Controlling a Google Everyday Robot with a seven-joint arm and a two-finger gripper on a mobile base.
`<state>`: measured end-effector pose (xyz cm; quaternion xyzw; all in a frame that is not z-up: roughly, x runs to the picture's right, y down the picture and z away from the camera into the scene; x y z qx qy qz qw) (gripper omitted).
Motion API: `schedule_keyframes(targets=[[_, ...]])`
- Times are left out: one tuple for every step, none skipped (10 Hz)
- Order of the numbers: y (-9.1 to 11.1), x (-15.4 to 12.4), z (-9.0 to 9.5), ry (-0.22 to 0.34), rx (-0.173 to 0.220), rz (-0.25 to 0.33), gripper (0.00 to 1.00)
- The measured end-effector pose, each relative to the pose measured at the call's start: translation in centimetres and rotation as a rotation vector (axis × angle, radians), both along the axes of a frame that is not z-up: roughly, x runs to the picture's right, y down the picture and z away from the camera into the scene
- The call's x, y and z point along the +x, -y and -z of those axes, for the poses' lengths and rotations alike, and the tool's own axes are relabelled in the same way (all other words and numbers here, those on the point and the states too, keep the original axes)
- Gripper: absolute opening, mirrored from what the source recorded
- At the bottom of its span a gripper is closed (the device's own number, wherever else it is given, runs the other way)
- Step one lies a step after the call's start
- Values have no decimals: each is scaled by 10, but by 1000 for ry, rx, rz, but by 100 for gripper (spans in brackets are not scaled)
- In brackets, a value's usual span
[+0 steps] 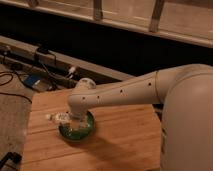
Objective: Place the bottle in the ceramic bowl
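Note:
The dark green ceramic bowl point(77, 131) sits on the wooden table's left part. The small whitish bottle point(59, 118) lies on its side over the bowl's left rim, with one end pointing left beyond the rim. My gripper point(73, 119) hangs under the white wrist right above the bowl, at the bottle's right end. The wrist hides most of the gripper. I cannot tell whether the bottle rests on the bowl or is held just above it.
The wooden table point(120, 145) reaches to the right and front. Black cables and a blue object point(31, 80) lie on the floor at the left. A dark ledge point(60, 62) runs behind the table. My white arm point(150, 90) crosses from the right.

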<state>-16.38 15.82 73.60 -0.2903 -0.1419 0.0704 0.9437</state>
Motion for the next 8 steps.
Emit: schedule_keyframes(targets=[[0,0,0,0,0,0,2],[0,0,0,0,0,0,2],[0,0,0,0,0,0,0],[0,0,0,-1,0,-1,0],[0,0,0,-1,0,-1,5],[0,0,0,-1,0,-1,16],[0,0,0,-1,0,-1,26],[0,0,0,-1,0,-1,36]])
